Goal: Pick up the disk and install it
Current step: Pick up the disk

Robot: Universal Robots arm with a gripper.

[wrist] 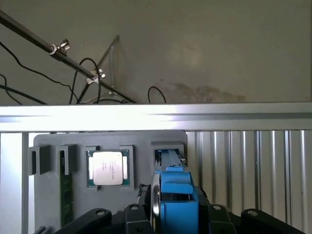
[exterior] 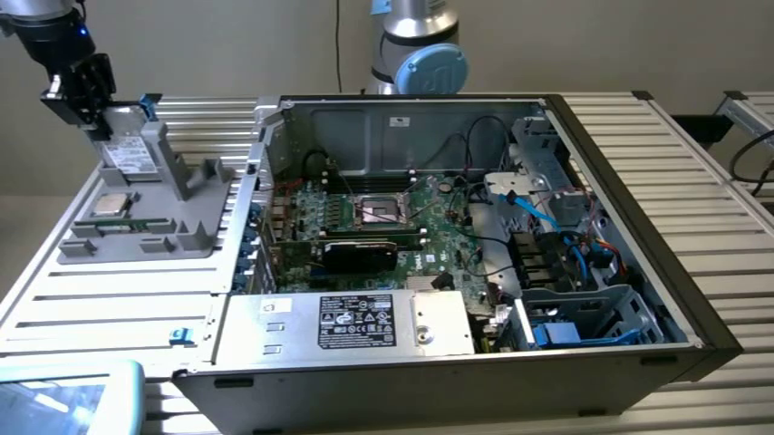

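Disk [exterior: 126, 156] upright in slot at far corner of grey holder [exterior: 145, 240], near CPU chip [exterior: 111, 203]; gripper [exterior: 91, 127] straddles its blue carrier edge, clamped or loose cannot tell.

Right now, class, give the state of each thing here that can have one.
disk, standing on edge in the grey holder
gripper, at the disk's upper end
CPU chip, lying flat in the holder's recess
computer case, lying on its side, open
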